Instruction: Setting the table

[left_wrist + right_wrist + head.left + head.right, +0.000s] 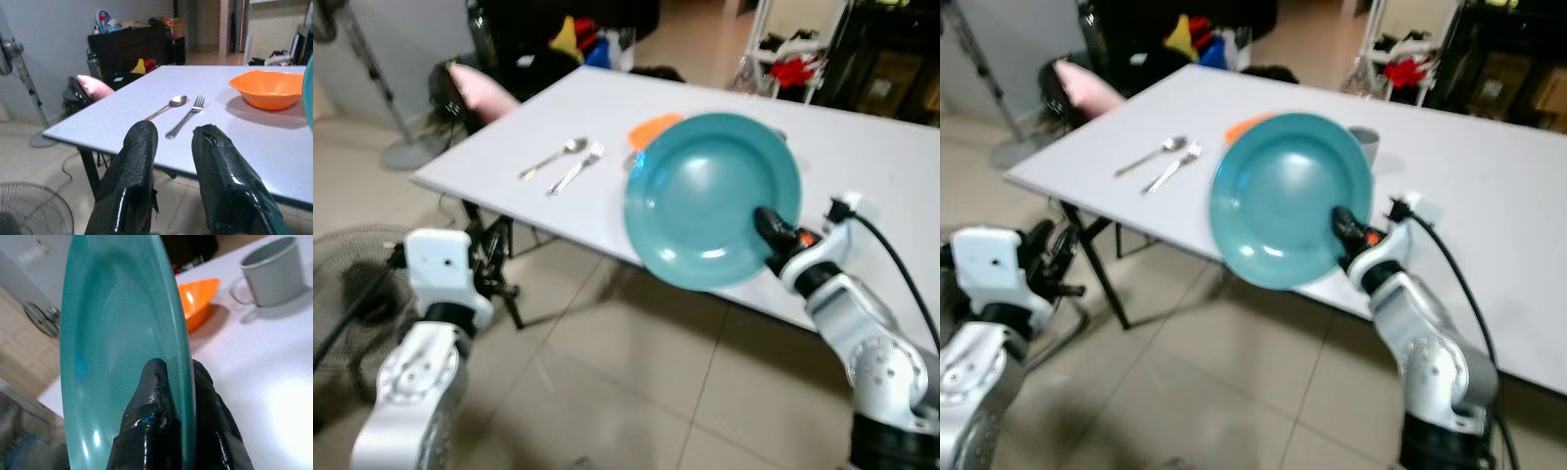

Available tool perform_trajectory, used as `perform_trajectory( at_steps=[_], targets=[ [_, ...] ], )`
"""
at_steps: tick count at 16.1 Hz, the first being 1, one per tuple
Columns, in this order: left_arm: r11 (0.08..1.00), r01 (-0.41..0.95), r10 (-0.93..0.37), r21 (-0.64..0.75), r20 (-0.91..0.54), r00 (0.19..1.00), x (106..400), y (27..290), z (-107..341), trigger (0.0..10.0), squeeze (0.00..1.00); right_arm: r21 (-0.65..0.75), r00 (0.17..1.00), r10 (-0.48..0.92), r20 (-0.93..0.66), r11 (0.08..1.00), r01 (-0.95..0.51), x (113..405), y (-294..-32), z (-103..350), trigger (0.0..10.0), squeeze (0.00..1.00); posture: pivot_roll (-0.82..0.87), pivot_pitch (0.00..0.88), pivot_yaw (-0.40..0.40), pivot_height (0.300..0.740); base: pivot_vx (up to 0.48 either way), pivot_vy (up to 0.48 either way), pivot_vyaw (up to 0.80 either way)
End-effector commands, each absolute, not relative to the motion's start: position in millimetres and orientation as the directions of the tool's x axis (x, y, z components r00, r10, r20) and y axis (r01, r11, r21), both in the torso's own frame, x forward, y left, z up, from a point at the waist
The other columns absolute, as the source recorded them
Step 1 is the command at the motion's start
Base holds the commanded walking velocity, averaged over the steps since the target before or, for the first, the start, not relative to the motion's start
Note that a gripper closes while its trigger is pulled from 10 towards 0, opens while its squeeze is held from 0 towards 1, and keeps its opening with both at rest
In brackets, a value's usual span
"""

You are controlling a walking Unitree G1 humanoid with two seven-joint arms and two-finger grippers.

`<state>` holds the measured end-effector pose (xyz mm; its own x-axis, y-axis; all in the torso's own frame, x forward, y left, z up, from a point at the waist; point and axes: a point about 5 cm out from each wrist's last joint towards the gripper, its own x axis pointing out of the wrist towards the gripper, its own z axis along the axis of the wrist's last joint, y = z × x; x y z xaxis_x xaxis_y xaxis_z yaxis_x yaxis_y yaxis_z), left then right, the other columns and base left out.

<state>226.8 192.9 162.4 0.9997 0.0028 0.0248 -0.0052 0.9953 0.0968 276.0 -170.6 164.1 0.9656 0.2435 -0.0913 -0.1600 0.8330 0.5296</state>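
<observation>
Right wrist view: right gripper [171,377] pinching teal plate [122,333] by rim, on edge; likely rigid, slick, prone to pivoting; left gripper [173,142] slightly parted, idle.

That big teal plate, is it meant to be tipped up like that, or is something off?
The teal plate is not on the white table; the right gripper pinches its rim, holding it nearly on edge. Nothing looks spilled or broken.
</observation>
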Motion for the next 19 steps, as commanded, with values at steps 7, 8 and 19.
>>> perform_trajectory(
  at_steps=[7, 8, 19],
  targets=[
    [0.991, 0.06, -0.06, 0.117, -0.011, 0.998, 228.4, 193.0, 158.9, 10.0, 0.0, 0.627, 0.902, 0.413, -0.125, 0.737, -0.251, 253.5, -151.7, 149.3, 10.0, 0.0, -0.1, 0.0, 0.044, 0.74, 0.248, 0.0, -0.28],
    [0.991, 0.064, -0.063, 0.114, -0.012, 0.998, 230.4, 191.3, 158.3, 10.0, 0.0, 0.628, 0.908, 0.398, -0.134, 0.742, -0.233, 253.1, -152.5, 147.9, 10.0, 0.0, -0.11, 0.0, 0.047, 0.74, 0.0, 0.0, 0.0],
    [0.988, 0.062, -0.06, 0.143, -0.018, 0.998, 239.6, 189.2, 157.5, 10.0, 0.0, 0.635, 0.912, 0.379, -0.157, 0.746, -0.201, 254.9, -153.6, 146.1, 10.0, 0.0, -0.11, 0.0, 0.06, 0.74, 0.0, 0.349, -0.57]
  ],
)
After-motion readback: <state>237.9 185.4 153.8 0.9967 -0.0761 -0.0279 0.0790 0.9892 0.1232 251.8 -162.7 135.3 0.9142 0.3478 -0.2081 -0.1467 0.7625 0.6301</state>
